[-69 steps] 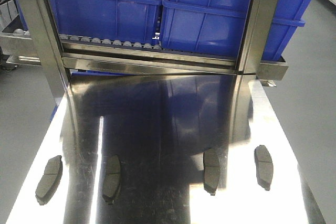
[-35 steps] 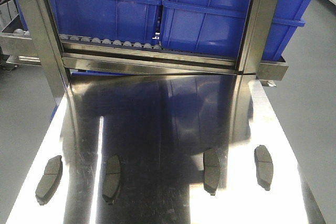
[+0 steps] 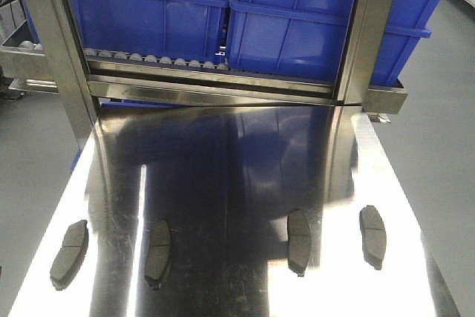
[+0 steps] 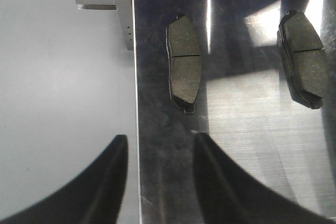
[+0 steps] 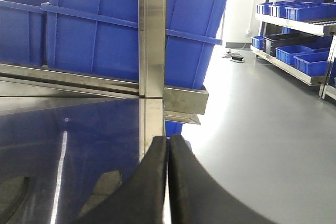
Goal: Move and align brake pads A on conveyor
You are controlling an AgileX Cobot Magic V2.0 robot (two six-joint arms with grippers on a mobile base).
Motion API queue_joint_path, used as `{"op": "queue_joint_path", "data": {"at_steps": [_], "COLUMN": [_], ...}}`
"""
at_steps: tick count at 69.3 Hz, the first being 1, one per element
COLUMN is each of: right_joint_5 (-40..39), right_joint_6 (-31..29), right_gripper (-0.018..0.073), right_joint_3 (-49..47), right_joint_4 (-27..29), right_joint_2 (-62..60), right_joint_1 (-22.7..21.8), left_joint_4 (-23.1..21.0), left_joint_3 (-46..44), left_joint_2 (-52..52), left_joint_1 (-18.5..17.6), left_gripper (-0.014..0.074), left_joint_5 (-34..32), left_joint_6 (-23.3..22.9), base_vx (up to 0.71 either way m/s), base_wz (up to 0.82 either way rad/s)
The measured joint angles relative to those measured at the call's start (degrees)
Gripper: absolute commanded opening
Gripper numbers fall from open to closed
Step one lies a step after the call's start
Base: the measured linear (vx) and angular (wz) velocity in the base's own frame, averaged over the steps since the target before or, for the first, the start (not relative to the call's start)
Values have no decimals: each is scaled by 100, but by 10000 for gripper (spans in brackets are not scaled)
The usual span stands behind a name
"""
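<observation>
Four flat dark grey curved brake pads point(image 3: 158, 252) lie in a row across the lower frame on the shiny stainless steel table point(image 3: 237, 161) — well apart. Left gripper point(image 4: 160, 148) spread, empty, just below the leftmost pad point(image 4: 185, 64). Right gripper point(image 5: 168, 145) pressed together, holding nothing — blue plastic bins point(image 5: 105, 30) behind

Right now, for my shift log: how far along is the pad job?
Done: nothing; all four pads lie on the steel table, none on the roller conveyor behind. In hand: nothing; left fingers open near the leftmost pad, right fingers shut, empty. Left: moving and aligning all four.
</observation>
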Motion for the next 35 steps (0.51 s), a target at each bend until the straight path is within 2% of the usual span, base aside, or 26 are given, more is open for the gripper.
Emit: {"op": "queue_joint_path", "data": {"at_steps": [11,21,35], "right_joint_5": [0,0,0], "right_joint_6": [0,0,0], "right_gripper": [-11,-11,-11], "right_joint_3": [0,0,0], "right_joint_4": [0,0,0], "right_joint_2": [0,0,0], "right_joint_1": [0,0,0], "left_joint_4": [-27,-210,-592], "left_joint_3": [0,-78,-817], "left_joint_2": [0,56,813], "left_joint_1": [0,0,0], "left_gripper": [468,471,471], "left_joint_5": [0,55,320], "left_joint_6": [115,307,690], "base_vx": [0,0,0], "base_wz": [0,0,0]}}
